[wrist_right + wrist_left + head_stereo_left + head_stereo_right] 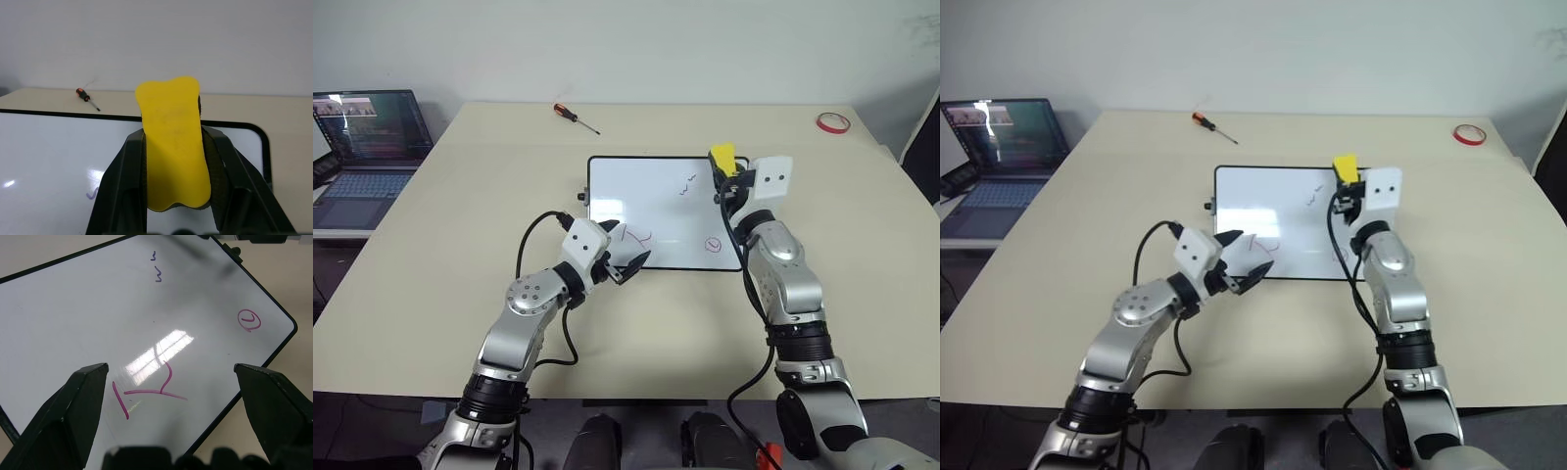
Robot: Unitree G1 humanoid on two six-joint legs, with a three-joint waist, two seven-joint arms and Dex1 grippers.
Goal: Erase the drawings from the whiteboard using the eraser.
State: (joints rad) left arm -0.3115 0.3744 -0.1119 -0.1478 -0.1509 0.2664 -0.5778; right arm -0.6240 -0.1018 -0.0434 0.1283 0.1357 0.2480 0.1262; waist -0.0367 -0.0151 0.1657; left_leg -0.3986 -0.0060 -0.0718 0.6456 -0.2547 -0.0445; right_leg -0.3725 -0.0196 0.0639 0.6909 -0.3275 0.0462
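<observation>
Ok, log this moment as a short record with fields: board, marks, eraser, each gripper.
whiteboard: flat on table
drawings: dark squiggle, red scribble, red circled mark, all unerased
eraser: held above the board's far right corner
right gripper: shut on eraser
left gripper: open over the board's near edge, by the red scribble

Bright, even light — glare patch on whiteboard (overhead source); wrist-view foreground soft.

A big pale tabletop holds a whiteboard in the middle. A screwdriver lies near the far edge. A red ring, maybe tape, sits at the far right corner.
</observation>
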